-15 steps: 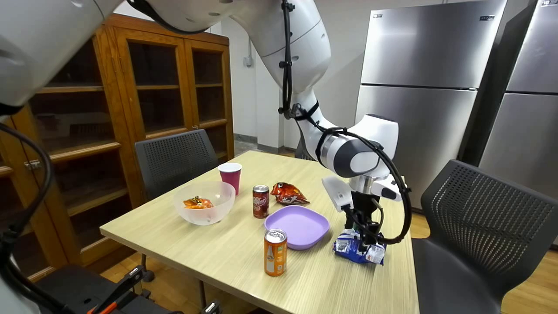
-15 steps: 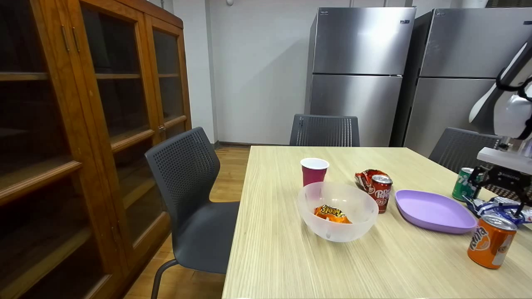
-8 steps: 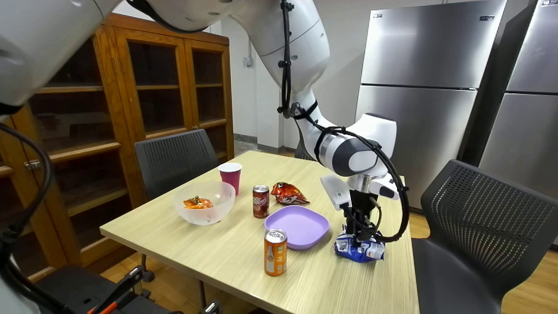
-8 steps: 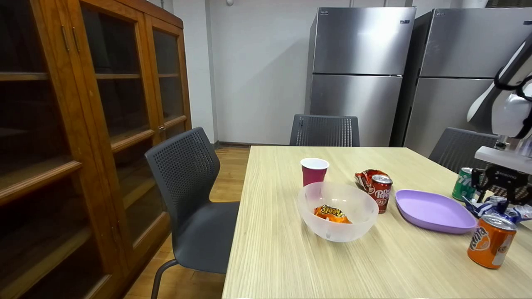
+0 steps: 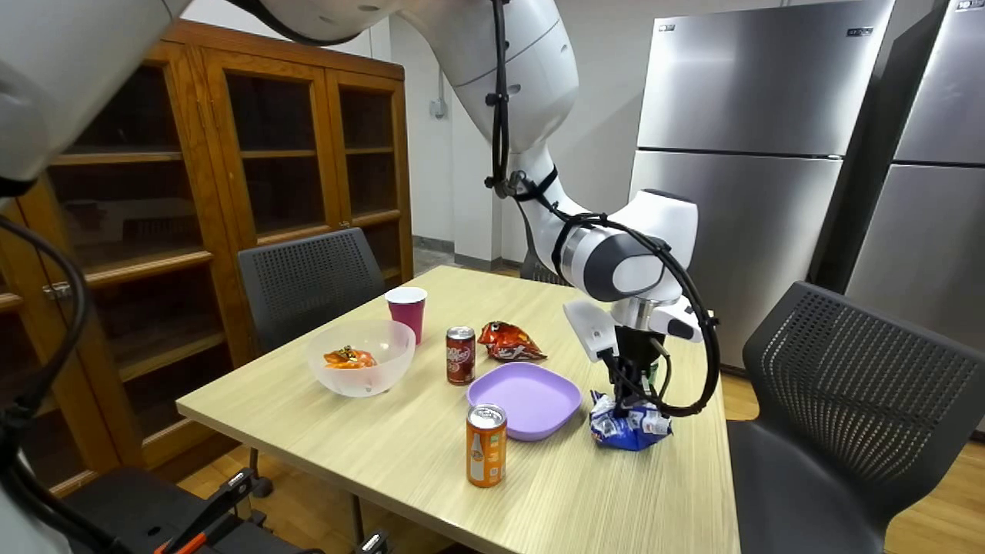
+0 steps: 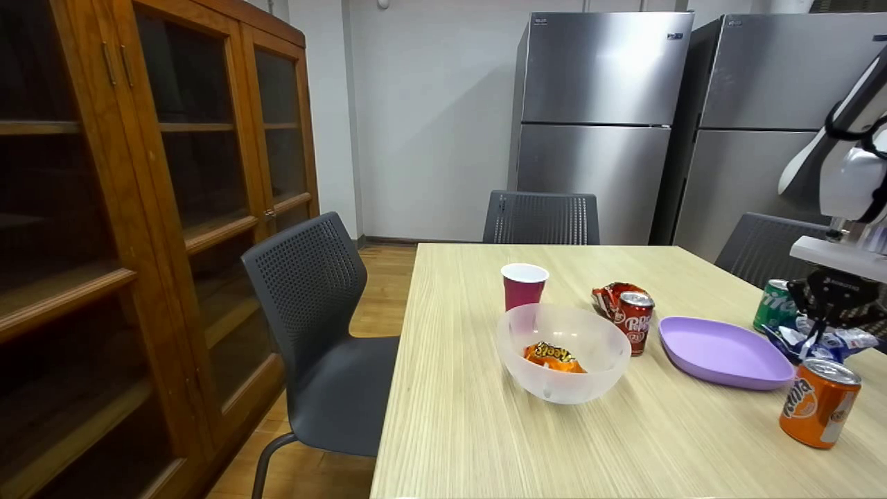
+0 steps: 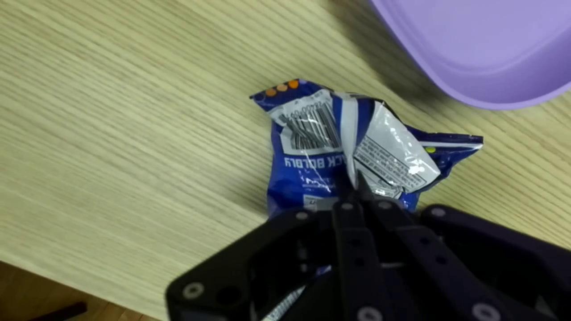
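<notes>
In the wrist view my gripper (image 7: pixel 357 185) is shut on a raised fold of a crinkled blue snack bag (image 7: pixel 303 176) with white label panels. The fold runs up between the fingertips, and the gripper's body hides the bag's near part. An exterior view shows the same blue bag (image 5: pixel 629 435) right under the gripper, beside the purple plate (image 5: pixel 523 396). Another angle has the bag (image 6: pixel 835 343) partly behind an orange can (image 6: pixel 821 405). Its underside touches the table. A green can (image 6: pixel 775 305) stands close behind the gripper.
A red can (image 5: pixel 460 358) and a red snack bag (image 5: pixel 509 342) stand past the plate. A translucent bowl (image 5: pixel 362 385) holds an orange packet (image 5: pixel 350 358), with a maroon cup (image 5: pixel 406 312) behind it. Dark chairs (image 5: pixel 854 415) flank the table (image 5: pixel 415 462).
The gripper has closed onto the bag. Bag and gripper have shifted slightly, away from the table's near edge in an exterior view, and the bag looks more bunched up.
</notes>
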You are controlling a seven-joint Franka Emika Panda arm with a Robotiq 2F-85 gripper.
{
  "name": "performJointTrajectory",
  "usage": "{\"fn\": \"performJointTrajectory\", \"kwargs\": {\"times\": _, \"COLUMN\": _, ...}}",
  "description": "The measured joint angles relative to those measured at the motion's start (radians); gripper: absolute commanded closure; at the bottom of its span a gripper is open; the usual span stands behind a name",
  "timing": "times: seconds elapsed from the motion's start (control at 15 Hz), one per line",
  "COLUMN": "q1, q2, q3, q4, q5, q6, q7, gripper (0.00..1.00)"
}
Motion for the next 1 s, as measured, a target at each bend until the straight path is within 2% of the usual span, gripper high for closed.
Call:
{"fn": "performJointTrajectory", "kwargs": {"times": 0.47, "q1": 0.024, "q2": -0.102, "q3": -0.001, "q4": -0.126, "q5": -0.008, "q6": 0.033, "q7": -0.005, "gripper": 1.00}}
{"fn": "performJointTrajectory", "kwargs": {"times": 0.73, "q1": 0.048, "q2": -0.233, "q3": -0.003, "q4": -0.261, "q5": -0.029, "q6": 0.092, "q7": -0.011, "gripper": 1.00}}
{"fn": "performJointTrajectory", "kwargs": {"times": 1.0, "q1": 0.110, "q2": -0.390, "q3": -0.010, "q4": -0.395, "q5": -0.101, "q6": 0.126, "q7": -0.004, "gripper": 1.00}}
